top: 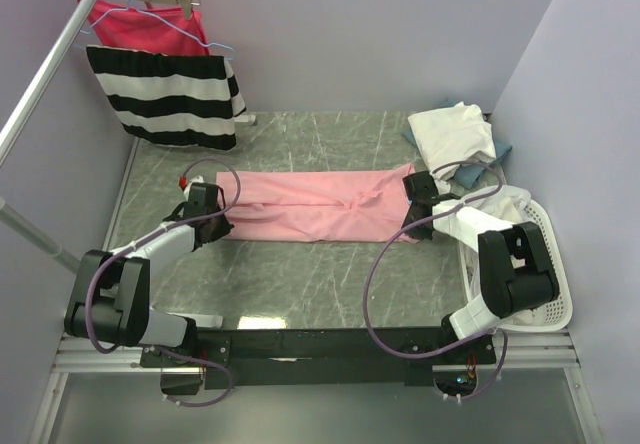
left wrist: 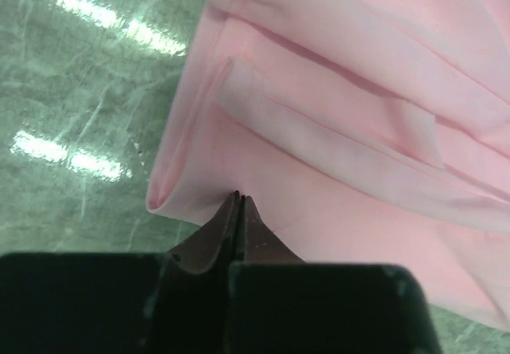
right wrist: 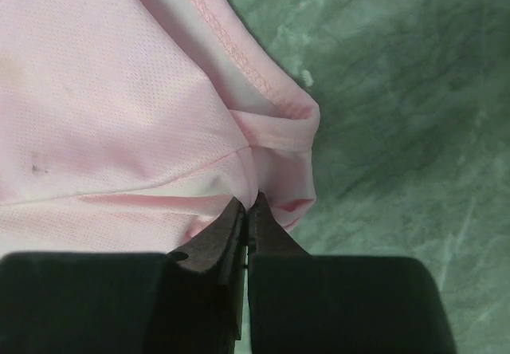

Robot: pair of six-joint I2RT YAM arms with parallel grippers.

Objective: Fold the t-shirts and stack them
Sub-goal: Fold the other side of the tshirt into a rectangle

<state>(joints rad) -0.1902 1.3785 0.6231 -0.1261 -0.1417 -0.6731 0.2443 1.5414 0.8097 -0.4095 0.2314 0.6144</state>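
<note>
A light pink t-shirt (top: 310,204) lies folded into a long band across the grey marbled table. My left gripper (top: 218,222) is at its left end. In the left wrist view the gripper (left wrist: 239,198) is shut, its tips pinching the pink cloth (left wrist: 335,171) near the folded corner. My right gripper (top: 413,220) is at the shirt's right end. In the right wrist view it (right wrist: 249,202) is shut on a pleat of pink fabric (right wrist: 103,115) beside the hem. A cream-white t-shirt (top: 452,134) lies crumpled at the back right, over a blue one (top: 500,150).
A white laundry basket (top: 548,264) holding pale cloth stands at the right edge, next to the right arm. A black-and-white striped garment (top: 165,94) and a magenta-red one (top: 145,24) hang from hangers at the back left. A metal rail (top: 50,64) slants across there.
</note>
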